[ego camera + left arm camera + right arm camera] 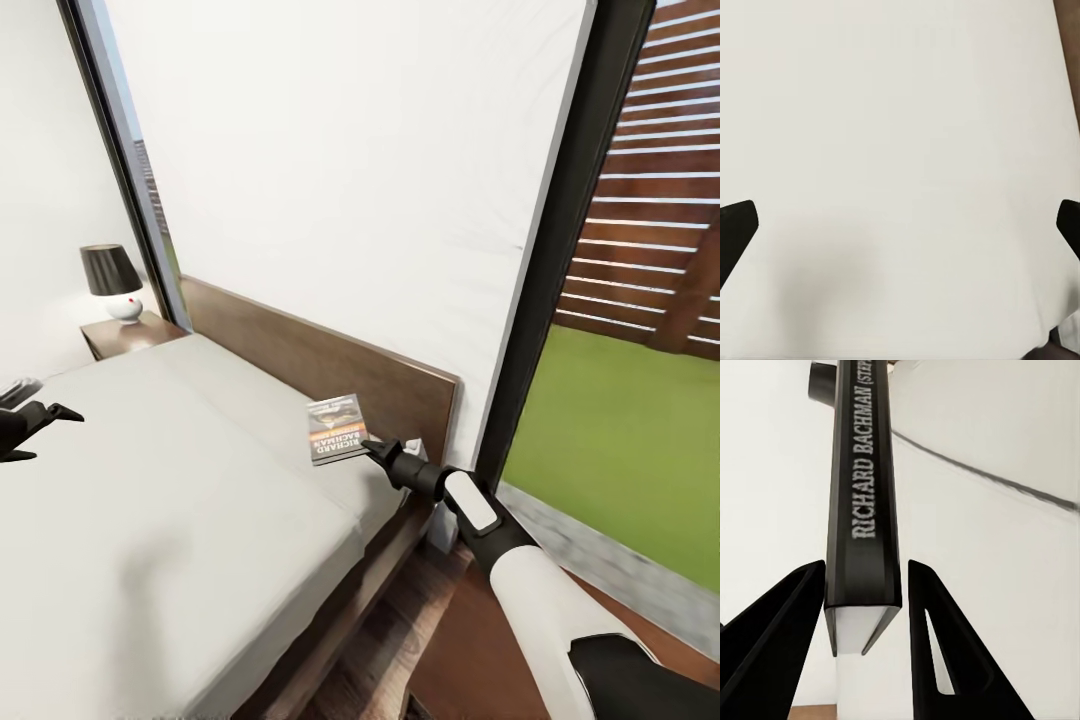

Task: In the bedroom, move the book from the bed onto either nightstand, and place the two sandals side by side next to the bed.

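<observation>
My right gripper [862, 607] pinches only the corner of the thick dark-grey hardcover book [335, 428], raised by the brown wooden headboard [300, 350]; my left gripper [35, 425] idles spread; book may pivot and slip.

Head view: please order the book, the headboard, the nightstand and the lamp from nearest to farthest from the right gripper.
1. The book, between the right gripper's fingers, above the mattress corner.
2. The headboard, just behind the book.
3. The nightstand, at the bed's far side, to the left.
4. The lamp, standing on that nightstand; too close to the nightstand to rank surely.
</observation>
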Motion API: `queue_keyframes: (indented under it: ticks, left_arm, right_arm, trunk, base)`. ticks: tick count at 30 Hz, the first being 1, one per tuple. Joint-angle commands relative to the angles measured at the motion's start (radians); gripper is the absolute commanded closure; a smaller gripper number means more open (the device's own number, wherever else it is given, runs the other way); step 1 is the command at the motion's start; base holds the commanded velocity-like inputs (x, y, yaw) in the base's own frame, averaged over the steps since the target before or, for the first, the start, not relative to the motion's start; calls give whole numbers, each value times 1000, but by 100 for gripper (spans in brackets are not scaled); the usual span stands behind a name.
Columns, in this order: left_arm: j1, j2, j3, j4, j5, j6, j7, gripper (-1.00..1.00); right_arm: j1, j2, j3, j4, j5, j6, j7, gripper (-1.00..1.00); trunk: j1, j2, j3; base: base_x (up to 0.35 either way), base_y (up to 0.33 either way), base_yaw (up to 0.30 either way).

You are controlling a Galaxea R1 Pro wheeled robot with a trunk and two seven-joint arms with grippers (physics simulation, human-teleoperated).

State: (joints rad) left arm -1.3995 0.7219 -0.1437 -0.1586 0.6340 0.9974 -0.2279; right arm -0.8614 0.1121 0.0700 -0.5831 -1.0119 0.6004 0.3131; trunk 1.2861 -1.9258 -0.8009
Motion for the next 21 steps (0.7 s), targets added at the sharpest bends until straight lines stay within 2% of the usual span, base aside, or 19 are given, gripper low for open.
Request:
queue_keyframes:
  ticks: [1, 21]
  left_arm:
    - [-1, 1, -8, 0, -3, 1, -10, -100]
    - [-1, 3, -8, 1, -5, 1, -10, -100]
  right_arm:
    - [-1, 0, 1, 0, -2, 2, 2, 100]
    - [-1, 4, 2, -3, -2, 1, -2, 100]
  trunk:
    - [0, 0, -1]
    - [0, 0, -1]
  base:
    - [-92, -75, 82]
    - [-97, -29, 175]
